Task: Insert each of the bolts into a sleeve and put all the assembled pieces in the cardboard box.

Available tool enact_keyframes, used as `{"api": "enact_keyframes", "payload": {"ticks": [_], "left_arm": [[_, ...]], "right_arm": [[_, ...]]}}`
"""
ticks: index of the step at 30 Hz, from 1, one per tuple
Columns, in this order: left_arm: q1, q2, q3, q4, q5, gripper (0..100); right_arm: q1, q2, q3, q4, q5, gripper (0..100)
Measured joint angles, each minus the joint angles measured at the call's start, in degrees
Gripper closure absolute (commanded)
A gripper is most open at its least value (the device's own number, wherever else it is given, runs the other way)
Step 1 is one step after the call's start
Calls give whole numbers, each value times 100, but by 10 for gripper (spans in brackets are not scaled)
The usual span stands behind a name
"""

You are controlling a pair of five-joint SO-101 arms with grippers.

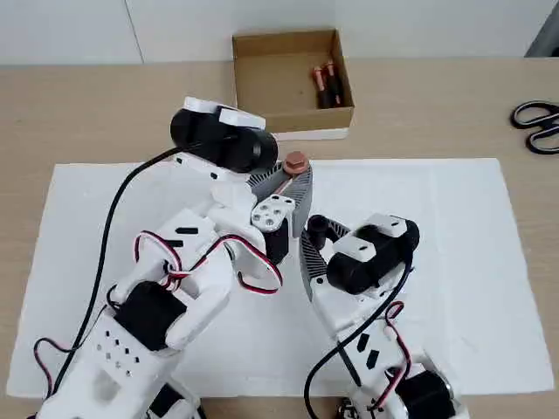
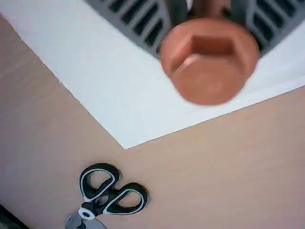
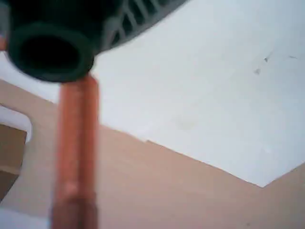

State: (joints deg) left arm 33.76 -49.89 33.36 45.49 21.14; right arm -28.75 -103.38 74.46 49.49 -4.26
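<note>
My left gripper [image 1: 293, 181] is shut on an orange bolt [image 1: 295, 162], held above the far edge of the white mat, just in front of the cardboard box [image 1: 253, 83]. In the left wrist view the bolt's hex head [image 2: 209, 64] sits between grey ribbed fingers [image 2: 136, 16]. My right gripper [image 1: 312, 237] is shut on a black sleeve [image 1: 316, 228], a little nearer than the bolt. In the right wrist view the sleeve's open end [image 3: 50, 50] is close to the bolt's shaft [image 3: 76, 152], the two apart. Two assembled pieces [image 1: 326, 85] lie in the box.
A white mat [image 1: 454, 227] covers the middle of the wooden table. Black-handled scissors [image 1: 537, 122] lie at the far right, also seen as scissors [image 2: 107, 195] from the left wrist. The box's corner [image 3: 9, 157] is beside the bolt shaft.
</note>
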Motion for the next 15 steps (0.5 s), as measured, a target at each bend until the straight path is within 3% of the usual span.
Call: {"api": "enact_keyframes", "payload": {"ticks": [15], "left_arm": [[-114,0,-325,44,0,994]], "right_arm": [[0,0,0,0,0,995]]}}
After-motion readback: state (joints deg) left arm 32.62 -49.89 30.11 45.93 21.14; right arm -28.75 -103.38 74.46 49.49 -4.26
